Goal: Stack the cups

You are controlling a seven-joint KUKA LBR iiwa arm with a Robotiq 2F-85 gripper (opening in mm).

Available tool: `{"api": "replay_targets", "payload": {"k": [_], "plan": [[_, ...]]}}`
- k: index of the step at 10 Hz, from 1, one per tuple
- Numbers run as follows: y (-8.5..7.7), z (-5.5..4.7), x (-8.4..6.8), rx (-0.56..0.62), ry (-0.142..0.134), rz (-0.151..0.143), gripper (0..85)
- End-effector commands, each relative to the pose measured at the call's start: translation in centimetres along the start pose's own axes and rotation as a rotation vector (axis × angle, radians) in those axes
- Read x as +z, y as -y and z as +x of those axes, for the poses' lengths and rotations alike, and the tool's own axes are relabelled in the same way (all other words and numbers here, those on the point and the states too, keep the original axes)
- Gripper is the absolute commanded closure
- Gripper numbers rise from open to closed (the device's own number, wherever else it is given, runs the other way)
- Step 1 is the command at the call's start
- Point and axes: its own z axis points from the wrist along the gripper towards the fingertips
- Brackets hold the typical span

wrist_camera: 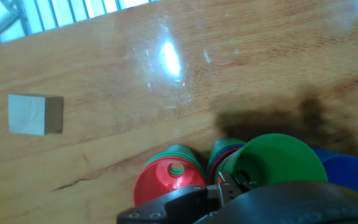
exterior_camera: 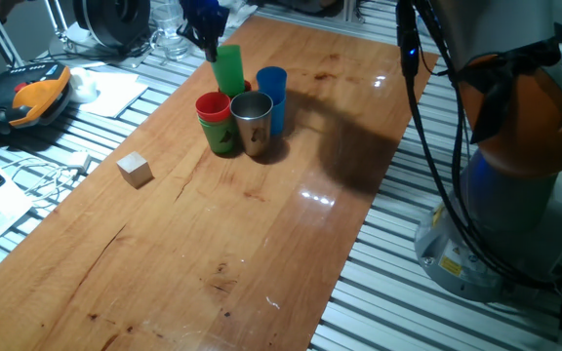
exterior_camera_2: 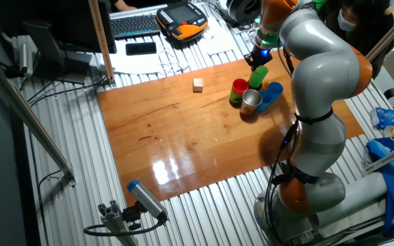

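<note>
My gripper [exterior_camera: 212, 47] is at the far side of the wooden table [exterior_camera: 261, 244], shut on the rim of a green cup [exterior_camera: 228, 70] that stands higher than the rest. Its foot is inside a red cup behind the front cups. In front are a red cup [exterior_camera: 213, 105] nested on a green one, a steel cup [exterior_camera: 253, 121] and a blue cup [exterior_camera: 272, 96]. In the hand view the green cup's open mouth [wrist_camera: 278, 163] fills the lower right beside the gripper [wrist_camera: 227, 184], with the red cup [wrist_camera: 169, 180] to its left and a blue cup [wrist_camera: 345, 173] to its right.
A small pale wooden cube [exterior_camera: 135, 169] lies alone left of the cups, also seen as the cube [wrist_camera: 35, 114] in the hand view. A teach pendant [exterior_camera: 37, 93], cables and papers lie on the slatted bench to the left. The robot base [exterior_camera: 515, 195] stands right of the table.
</note>
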Motion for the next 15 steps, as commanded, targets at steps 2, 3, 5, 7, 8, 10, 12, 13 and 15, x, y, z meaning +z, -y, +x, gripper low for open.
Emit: {"api": "replay_targets", "payload": {"k": [2, 3, 5, 7, 8, 10, 12, 13, 15], "plan": [[-0.1, 0.0, 0.1, 0.020, 0.009, 0.001, 68.0], [-0.2, 0.1, 0.1, 0.024, 0.014, 0.015, 51.0], [-0.2, 0.1, 0.1, 0.035, 0.018, 0.018, 51.0], [-0.2, 0.2, 0.2, 0.045, 0.020, 0.019, 51.0], [-0.2, 0.2, 0.2, 0.042, 0.021, 0.022, 51.0], [0.1, 0.2, 0.3, 0.017, 0.029, 0.044, 51.0], [0.5, -0.2, 0.1, -0.024, 0.020, 0.045, 68.0], [0.7, -0.6, -0.2, -0.057, 0.006, 0.043, 85.0], [0.8, -1.4, -1.0, -0.113, -0.009, 0.052, 85.0]]}}
